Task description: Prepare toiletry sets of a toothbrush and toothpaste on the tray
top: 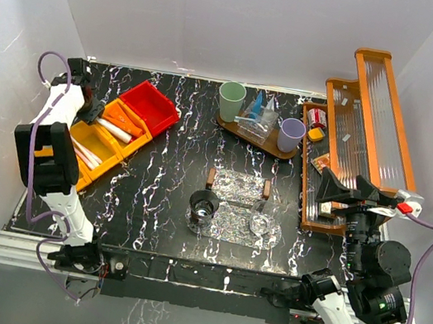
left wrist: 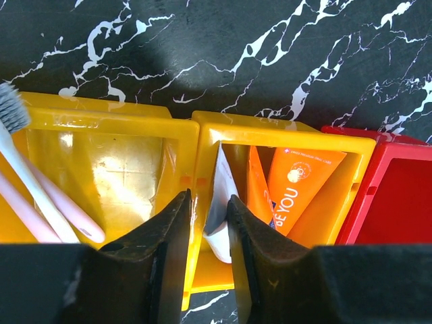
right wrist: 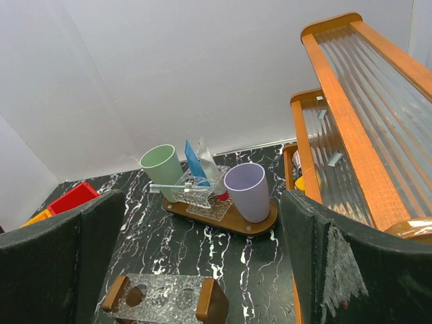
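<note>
My left gripper [left wrist: 209, 199] reaches down into the orange bin [left wrist: 283, 131], its jaws narrowed on the upright flat end of a white toothpaste tube [left wrist: 219, 179]; the bin's left wall also lies between them. Orange tubes [left wrist: 297, 185] lean beside it. Pale toothbrushes [left wrist: 34, 192] lie in the yellow bin [left wrist: 101, 115]. At the back, a wooden tray [top: 242, 135] carries a green cup [top: 231, 100], a lilac cup [top: 291, 133] and a clear holder with a blue tube [right wrist: 194, 164] and a toothbrush [right wrist: 169, 187]. My right gripper [right wrist: 199, 229] hangs open and empty at the right.
A red bin [top: 149, 106] sits behind the orange one. Mid-table stand a clear rack with wooden ends [top: 238, 184] and two glass cups [top: 203, 208] on a clear tray [top: 230, 230]. A tall wood-and-ribbed-glass shelf [top: 365, 129] fills the right side.
</note>
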Controlling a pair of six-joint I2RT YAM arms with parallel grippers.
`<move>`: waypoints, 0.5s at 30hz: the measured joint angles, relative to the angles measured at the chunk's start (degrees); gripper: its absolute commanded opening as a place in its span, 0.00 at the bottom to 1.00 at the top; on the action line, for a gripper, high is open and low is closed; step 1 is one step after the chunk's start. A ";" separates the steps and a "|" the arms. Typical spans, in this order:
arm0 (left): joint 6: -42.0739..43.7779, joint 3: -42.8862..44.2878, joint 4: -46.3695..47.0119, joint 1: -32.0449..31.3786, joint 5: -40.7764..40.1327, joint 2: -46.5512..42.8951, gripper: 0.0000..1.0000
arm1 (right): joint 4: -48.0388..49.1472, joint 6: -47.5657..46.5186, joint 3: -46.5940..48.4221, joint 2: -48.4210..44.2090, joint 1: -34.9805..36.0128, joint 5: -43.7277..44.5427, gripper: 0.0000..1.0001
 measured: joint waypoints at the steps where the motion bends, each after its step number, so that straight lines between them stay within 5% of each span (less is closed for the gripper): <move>1: 0.02 0.00 0.15 0.00 0.04 0.07 0.23 | -0.07 0.00 0.00 -0.11 0.00 0.00 0.98; 9: 0.04 0.50 0.68 0.02 -0.15 1.14 0.03 | -0.42 0.02 0.00 -0.48 0.00 0.00 0.98; 15: 0.09 1.49 0.33 -0.13 -0.26 1.11 0.00 | -0.74 0.20 0.00 -0.55 0.00 0.00 0.98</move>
